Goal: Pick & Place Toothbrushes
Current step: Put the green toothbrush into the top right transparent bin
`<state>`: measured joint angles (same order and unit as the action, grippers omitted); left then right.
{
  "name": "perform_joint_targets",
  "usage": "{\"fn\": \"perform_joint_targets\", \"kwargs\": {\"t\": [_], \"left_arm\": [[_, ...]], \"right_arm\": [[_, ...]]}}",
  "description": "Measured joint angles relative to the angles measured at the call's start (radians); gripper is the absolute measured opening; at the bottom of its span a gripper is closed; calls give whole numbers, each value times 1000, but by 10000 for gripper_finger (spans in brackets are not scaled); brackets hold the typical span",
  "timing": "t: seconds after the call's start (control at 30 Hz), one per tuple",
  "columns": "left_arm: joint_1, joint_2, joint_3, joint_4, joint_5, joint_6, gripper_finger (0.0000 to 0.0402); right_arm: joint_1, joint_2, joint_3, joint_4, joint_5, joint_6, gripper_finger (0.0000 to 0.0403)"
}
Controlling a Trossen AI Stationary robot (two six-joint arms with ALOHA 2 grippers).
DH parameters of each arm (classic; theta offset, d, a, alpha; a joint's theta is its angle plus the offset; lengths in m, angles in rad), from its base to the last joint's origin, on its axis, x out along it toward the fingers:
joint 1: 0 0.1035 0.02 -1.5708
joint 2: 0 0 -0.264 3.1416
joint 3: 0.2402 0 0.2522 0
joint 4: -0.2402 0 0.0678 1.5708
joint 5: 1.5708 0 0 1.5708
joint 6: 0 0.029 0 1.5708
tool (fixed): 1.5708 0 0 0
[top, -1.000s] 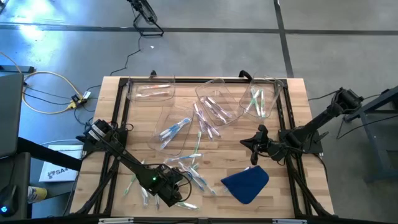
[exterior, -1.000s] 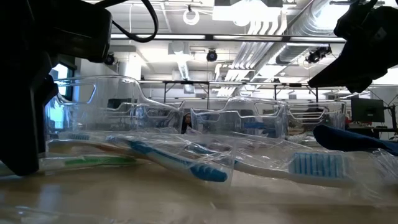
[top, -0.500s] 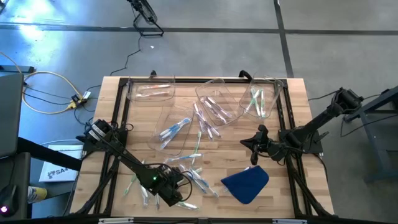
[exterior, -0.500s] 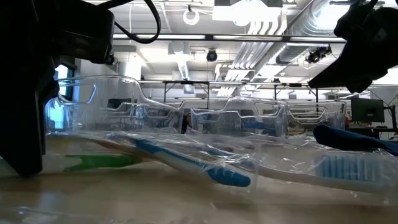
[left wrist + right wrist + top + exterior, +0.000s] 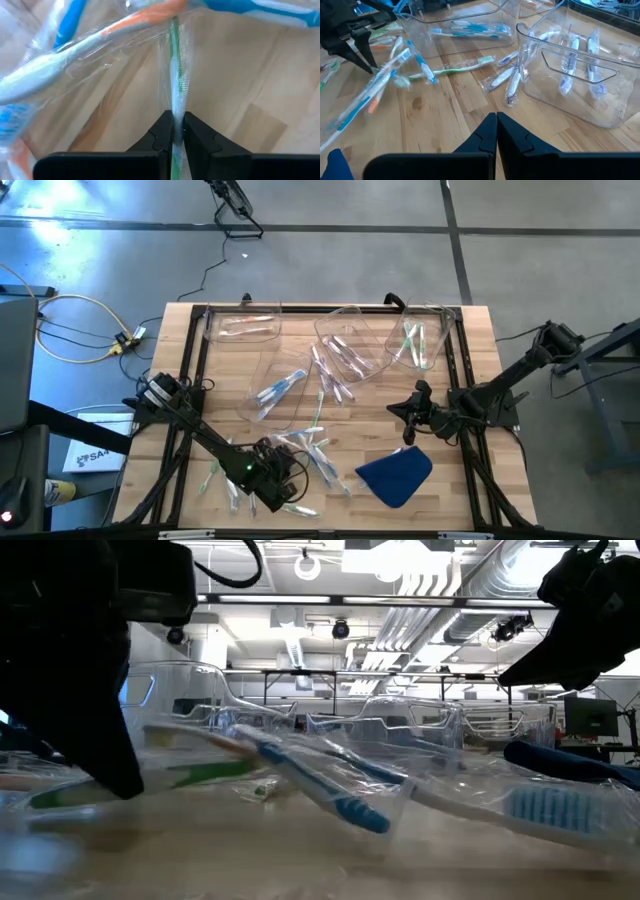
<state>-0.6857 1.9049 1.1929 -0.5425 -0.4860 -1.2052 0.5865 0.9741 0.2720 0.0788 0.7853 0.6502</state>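
Several toothbrushes in clear wrappers lie in a loose pile (image 5: 310, 452) near the table's near edge, left of centre. My left gripper (image 5: 282, 468) is at the pile's left side, shut on a green toothbrush (image 5: 175, 75). A blue toothbrush (image 5: 330, 795) leans across the pile with its head low. My right gripper (image 5: 405, 415) hangs shut and empty above the table, right of centre (image 5: 496, 122). More brushes lie in the clear bins (image 5: 350, 345). My left gripper pinches the wrapped green toothbrush between its two fingers (image 5: 162, 132). The brush runs straight out ahead of the fingertips, so the fingers lie along it. Its stretch beside the fingers (image 5: 175, 102) is off the wood, and its far end (image 5: 173, 22) goes under other wrapped brushes.
Several clear bins stand along the far half of the table (image 5: 240, 328) (image 5: 420, 340) (image 5: 280, 385). A blue cloth (image 5: 395, 473) lies near the near edge, right of the pile. Loose brushes lie beside the bins (image 5: 335, 385). Bare wood (image 5: 370, 420) lies between pile and right gripper.
My left gripper has shut on the green brush, has moved in the low view toward the picture's right and has raised the brush. The wrapped brushes lying over it have been stirred: the blue one has tipped up at one end and slid. My right arm has kept still.
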Motion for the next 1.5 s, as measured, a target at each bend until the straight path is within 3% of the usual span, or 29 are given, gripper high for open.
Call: {"fn": "perform_joint_targets", "kwargs": {"t": [0.57,1.0,1.33,1.5], "left_arm": [[38,-2,91,-58,-327,144,25],[207,-17,90,-19,-437,410,25],[254,-79,92,305,-434,728,25],[254,-84,91,487,-359,877,25]], "right_arm": [[0,0,0,0,0,11,3],[0,0,0,0,0,11,3],[0,0,0,0,-3,11,3],[0,0,0,-1,-3,10,3]]}}
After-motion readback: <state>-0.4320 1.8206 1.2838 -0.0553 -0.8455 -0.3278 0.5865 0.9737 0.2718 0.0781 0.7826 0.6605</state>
